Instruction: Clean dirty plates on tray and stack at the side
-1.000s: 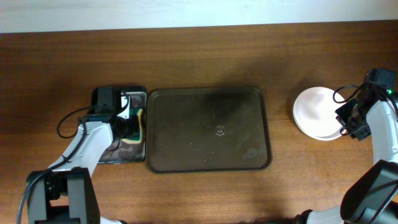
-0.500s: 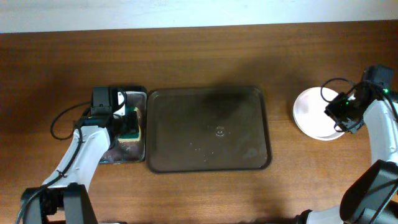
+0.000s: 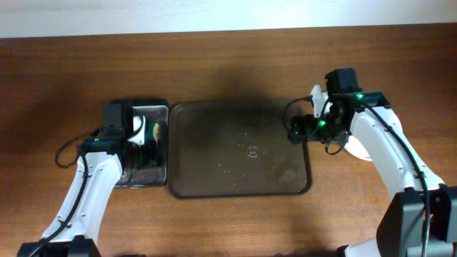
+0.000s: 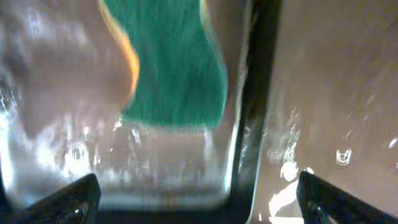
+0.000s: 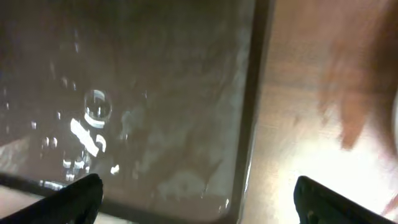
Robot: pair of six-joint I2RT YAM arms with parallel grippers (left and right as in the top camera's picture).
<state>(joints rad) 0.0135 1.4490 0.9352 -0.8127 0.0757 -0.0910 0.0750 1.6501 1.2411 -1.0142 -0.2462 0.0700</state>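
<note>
Large dark brown rectangular tray (image 3: 239, 171) at frame centre, bare; I see no plate on it. White round plates (image 3: 355, 151) sit on wooden tabletop (image 3: 71, 71) right of tray, mostly hidden under right arm (image 3: 385, 153); count and smears unreadable. Right gripper (image 5: 199, 202) spread, empty, hovers over tray's right rim. Plates lie just right of it, so right arm is nearer. Left gripper (image 4: 199, 202) spread, empty, over small black tray (image 3: 143, 180) at left, with green-yellow sponge (image 4: 174, 62) lying in it. I judge task near finished.
</note>
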